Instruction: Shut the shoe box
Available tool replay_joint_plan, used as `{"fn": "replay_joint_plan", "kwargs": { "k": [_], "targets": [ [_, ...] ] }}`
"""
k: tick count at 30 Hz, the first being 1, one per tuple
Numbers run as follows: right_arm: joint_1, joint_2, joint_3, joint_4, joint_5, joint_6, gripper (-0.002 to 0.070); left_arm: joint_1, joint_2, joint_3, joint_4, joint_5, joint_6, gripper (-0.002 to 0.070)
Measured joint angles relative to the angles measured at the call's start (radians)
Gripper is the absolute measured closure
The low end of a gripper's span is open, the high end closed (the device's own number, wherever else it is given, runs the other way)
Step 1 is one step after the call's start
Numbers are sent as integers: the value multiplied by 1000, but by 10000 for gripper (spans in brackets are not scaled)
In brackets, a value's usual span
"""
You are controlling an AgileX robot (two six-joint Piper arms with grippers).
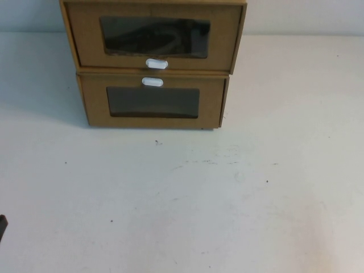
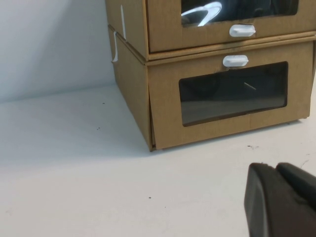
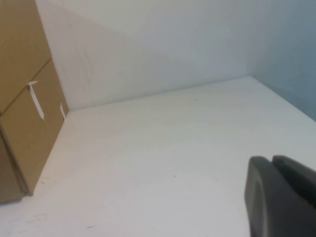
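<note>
stacking on a like cardboard box [image 1: 152, 102], brown shoe box [image 1: 153, 35]; left hand [image 2: 281, 202], right hand [image 3: 281, 197] low.

brown shoe box [image 1: 153, 34], white table [image 1: 182, 199]

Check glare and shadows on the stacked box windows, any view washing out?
Left wrist view: bright white glare streak on the upper brown cardboard box's clear window; lower cardboard box's window stays readable. High view: both windows dark, soft shadow on the white table left of the stack. Right wrist view: even light, no glare. Left gripper and right gripper are blurred at frame edge.

Left gripper [image 2: 281, 202], right gripper [image 3: 281, 197]: both low.
</note>
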Motion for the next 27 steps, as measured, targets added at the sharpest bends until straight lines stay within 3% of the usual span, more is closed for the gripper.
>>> {"fn": "replay_joint_plan", "kwargs": {
  "k": [6, 11, 14, 27],
  "targets": [
    [2, 0, 0, 77, -4, -59, 687, 0, 0, 0, 0, 0, 0, 680],
    [2, 0, 0, 433, 69, -466, 687, 0, 0, 0, 0, 0, 0, 680],
    [2, 0, 19, 520, 105, -563, 687, 0, 0, 0, 0, 0, 0, 680],
    [2, -1, 60, 530, 204, -603, 687, 0, 0, 0, 0, 0, 1, 680]
  ]
}}
